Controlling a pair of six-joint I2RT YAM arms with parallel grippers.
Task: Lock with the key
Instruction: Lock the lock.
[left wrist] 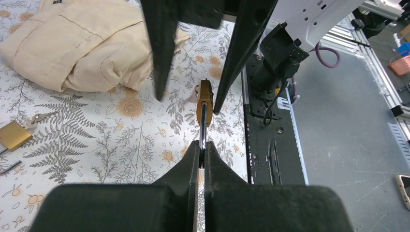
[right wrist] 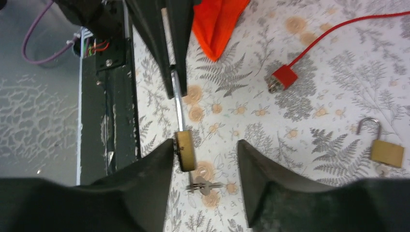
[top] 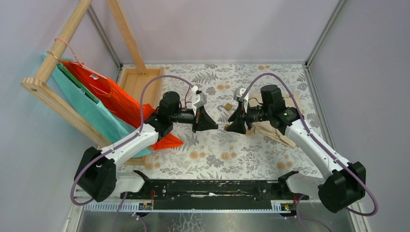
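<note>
Left gripper (left wrist: 203,147) is clenched on the thin shackle of a brass padlock (right wrist: 185,151), seemingly steadying it for the right gripper (right wrist: 205,143), whose jaws are spread around the body. A key (right wrist: 204,185) sits just beneath. The red lock (right wrist: 284,77) lies untouched ahead-left of that hand, on a fern-print tablecloth (top: 241,154) between pale walls.
</note>
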